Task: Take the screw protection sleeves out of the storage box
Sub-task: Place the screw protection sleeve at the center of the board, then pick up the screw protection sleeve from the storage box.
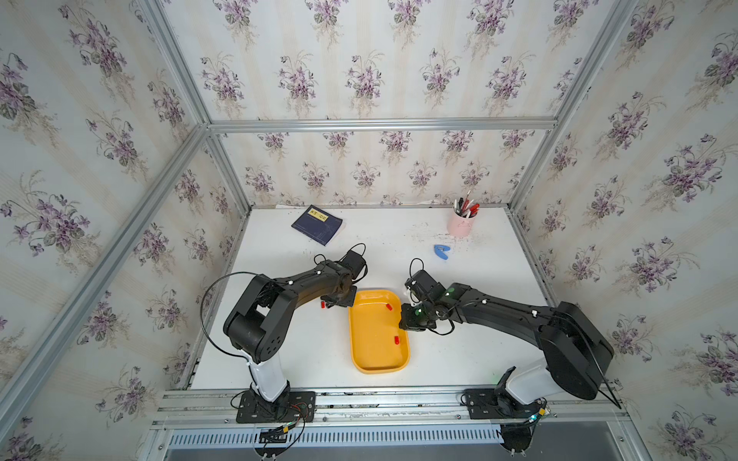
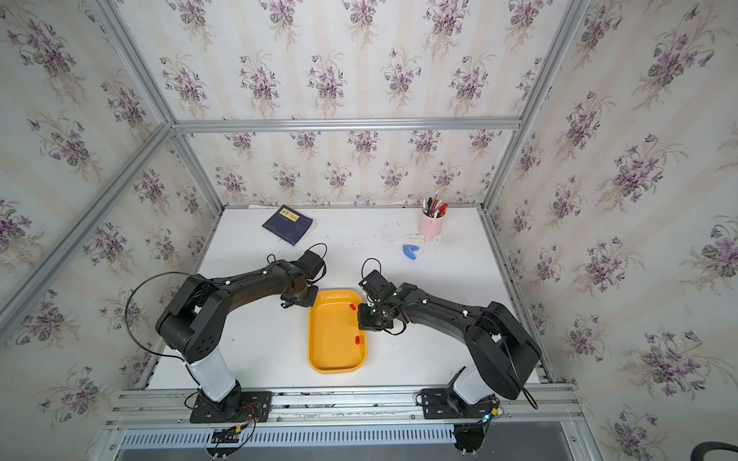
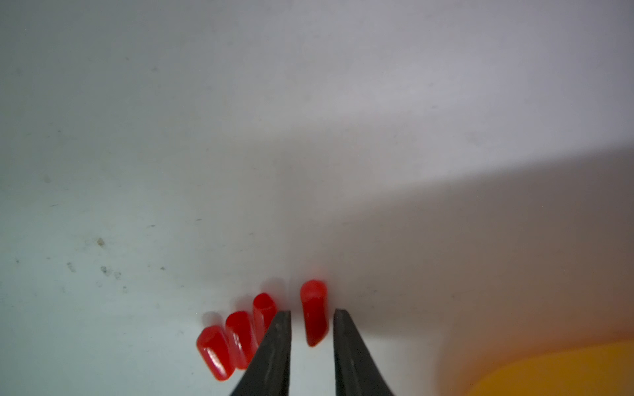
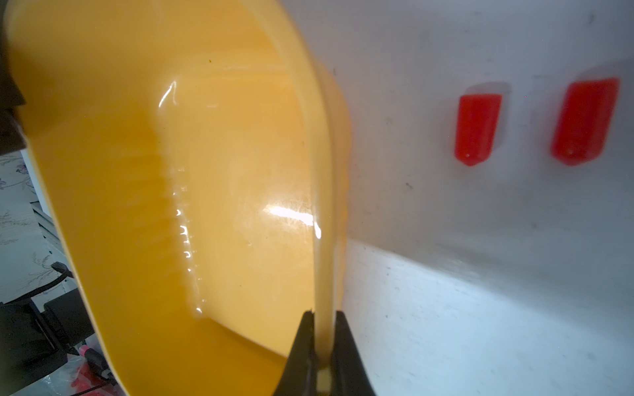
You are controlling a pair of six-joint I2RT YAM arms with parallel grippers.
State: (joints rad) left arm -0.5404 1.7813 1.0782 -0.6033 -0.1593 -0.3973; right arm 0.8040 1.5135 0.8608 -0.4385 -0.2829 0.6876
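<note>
Top views both show the storage box (image 1: 377,359) near the middle of the table (image 1: 459,247), with two screw protection sleeves (image 1: 397,340) on its floor, close to the right rim. The left gripper (image 1: 334,303) hangs just outside the left rim with a red sleeve beside it; its jaws are hidden from above. The right gripper (image 1: 404,321) sits at the right rim.

Left wrist view: the jaws stand a little spread. One sleeve (image 3: 313,301) lies on the table between them and, as far as the blur allows, touches neither. Three more lie in a row just beside one finger (image 3: 274,343), the nearest partly behind it.

Right wrist view: the jaws are pinched on the box's thin rim. Two sleeves (image 4: 477,128) lie on the table outside it, and the floor shown here is bare.

Risks from here:
- The gap around the loose sleeve is slim. A crooked lift could drag it or knock its neighbours, and these cylinders would probably roll.
- Any tug by the right arm could tip the light box and slide the two sleeves inside.
</note>
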